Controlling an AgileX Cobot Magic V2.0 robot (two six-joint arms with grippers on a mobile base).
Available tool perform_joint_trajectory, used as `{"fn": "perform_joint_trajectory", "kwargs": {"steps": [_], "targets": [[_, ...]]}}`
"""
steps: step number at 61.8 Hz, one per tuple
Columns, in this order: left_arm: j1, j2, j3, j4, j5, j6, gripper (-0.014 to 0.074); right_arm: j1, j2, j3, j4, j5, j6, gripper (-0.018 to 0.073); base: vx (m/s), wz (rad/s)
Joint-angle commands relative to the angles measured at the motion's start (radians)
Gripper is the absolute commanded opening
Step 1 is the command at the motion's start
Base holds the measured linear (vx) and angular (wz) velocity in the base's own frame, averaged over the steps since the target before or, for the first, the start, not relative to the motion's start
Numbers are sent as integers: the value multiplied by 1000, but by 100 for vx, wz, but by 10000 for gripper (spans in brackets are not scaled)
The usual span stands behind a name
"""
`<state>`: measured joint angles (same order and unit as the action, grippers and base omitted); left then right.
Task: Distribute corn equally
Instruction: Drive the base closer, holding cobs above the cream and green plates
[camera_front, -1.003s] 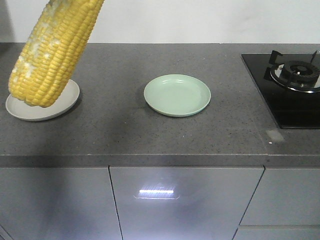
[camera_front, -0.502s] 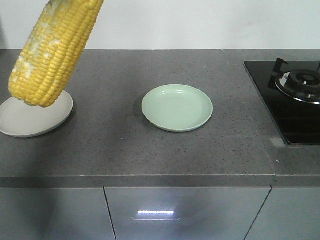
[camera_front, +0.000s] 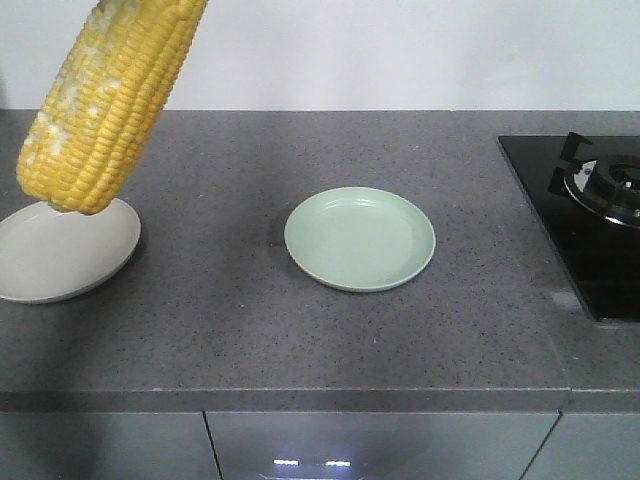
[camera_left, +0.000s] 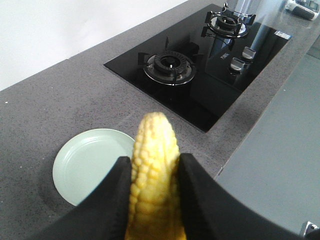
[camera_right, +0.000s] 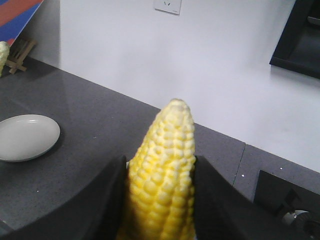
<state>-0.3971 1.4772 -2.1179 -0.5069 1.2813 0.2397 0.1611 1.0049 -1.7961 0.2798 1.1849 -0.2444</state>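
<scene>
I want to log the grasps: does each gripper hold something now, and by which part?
Left gripper: a corn cob, clamped on its sides behind the pointed tip, which sticks out past the fingers. Right gripper: a second corn cob, held likewise.

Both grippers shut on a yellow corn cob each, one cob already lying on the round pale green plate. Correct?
No cob lies on the round pale green plate; the front view shows it bare. The rest holds: the left gripper is shut on a yellow corn cob, the right gripper on a second yellow corn cob, per the wrist views.
</scene>
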Motion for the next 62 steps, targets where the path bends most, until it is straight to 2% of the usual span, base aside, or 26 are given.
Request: {"fn": "perform_joint_trajectory", "kwargs": {"steps": [1,62], "targets": [[-5,-29,-26,-32,-30,-11,-7,-1,5,-24,7,-83,-1,-1,9,2],[-5,-29,-26,-32,-30,-11,-7,-1,5,-24,7,-83,-1,-1,7,1]]}}
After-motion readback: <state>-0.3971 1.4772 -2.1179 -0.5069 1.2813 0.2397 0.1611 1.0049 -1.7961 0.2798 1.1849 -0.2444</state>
